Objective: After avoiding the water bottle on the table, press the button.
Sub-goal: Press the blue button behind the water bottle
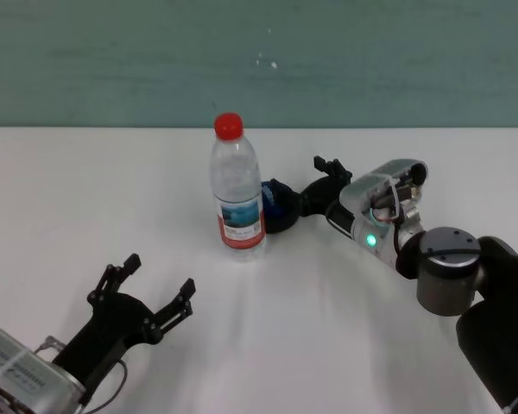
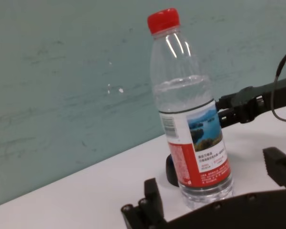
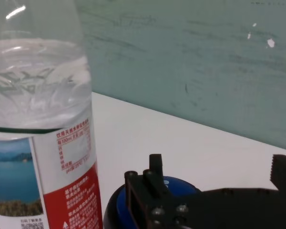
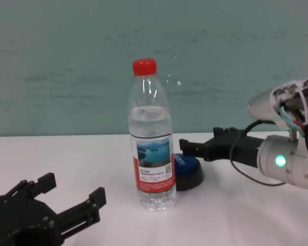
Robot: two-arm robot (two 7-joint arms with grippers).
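While the left claw [image 1: 160,291] rests released, the right claw [image 4: 195,147], fingers spread, reaches over the button [image 4: 187,171] behind the water bottle [image 4: 152,148].

left claw [image 1: 154,289]: black, screwed | right arm [image 1: 382,211]: silver shell, green light, exposed wires

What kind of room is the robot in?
Probably a robot test lab: a plain white table against a bare teal wall, holding just a water bottle and a blue button, like a set-up exercise.
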